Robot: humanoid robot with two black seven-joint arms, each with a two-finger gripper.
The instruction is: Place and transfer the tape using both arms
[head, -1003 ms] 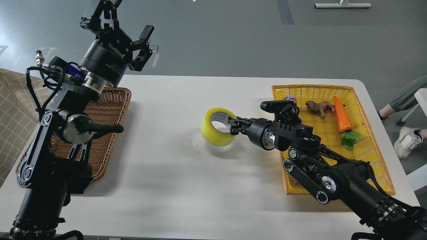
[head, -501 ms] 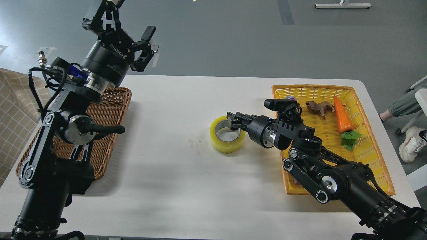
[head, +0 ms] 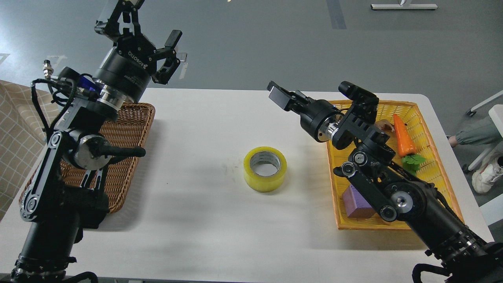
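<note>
The tape (head: 265, 169) lay flat mid-desk, core upward, nearer my right gripper (head: 283, 96), apparently open and empty; my left gripper (head: 147, 37) gaped empty above the far-left corner.

Black arms (head: 78, 157), silver joint caps (head: 400, 199)

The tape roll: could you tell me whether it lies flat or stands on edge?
Flat: the tape rests on the table, core opening facing up.
</note>
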